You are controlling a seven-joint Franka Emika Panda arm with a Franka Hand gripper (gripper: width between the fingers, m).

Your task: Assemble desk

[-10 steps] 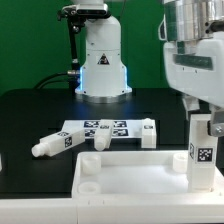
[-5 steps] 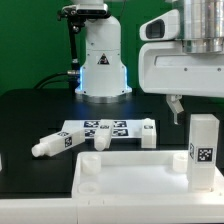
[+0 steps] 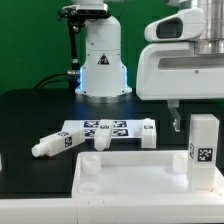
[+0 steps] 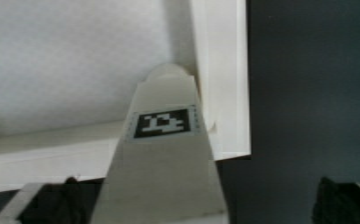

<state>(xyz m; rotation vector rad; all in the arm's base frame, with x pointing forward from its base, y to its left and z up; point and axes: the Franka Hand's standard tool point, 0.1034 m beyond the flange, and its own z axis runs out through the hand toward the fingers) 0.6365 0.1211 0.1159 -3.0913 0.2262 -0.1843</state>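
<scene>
One leg (image 3: 203,150) of the desk is standing upright at the 4 o'clock side of the exterior view, seated in a corner of the tabletop (image 3: 135,172). The tabletop is lying flat on the black table (image 3: 30,115) at 6 o'clock, with its rim facing up. An open round socket (image 3: 88,184) is showing at the tabletop's 8 o'clock corner. The standing leg is displaying a square tag (image 3: 201,155) on the face toward the camera.

The gripper (image 3: 198,118) is hovering over the top of the standing leg at 3 o'clock. One dark finger (image 3: 175,120) is hanging just beside the leg's upper end, on its 9 o'clock side and apart from it. In the wrist view, the leg (image 4: 168,160) is rising between the two dark fingertips (image 4: 35,205). A clear gap is showing between the leg and the far fingertip. The jaws are therefore spread wide and are gripping nothing.

Three further legs are lying on their sides on the table behind the tabletop. One loose leg (image 3: 52,145) is resting at 9 o'clock, tilted. Another leg (image 3: 148,134) is lying near the centre, across the middle of the marker board (image 3: 100,128). The arm's white base (image 3: 100,60) is standing at 12 o'clock, well behind all parts.
</scene>
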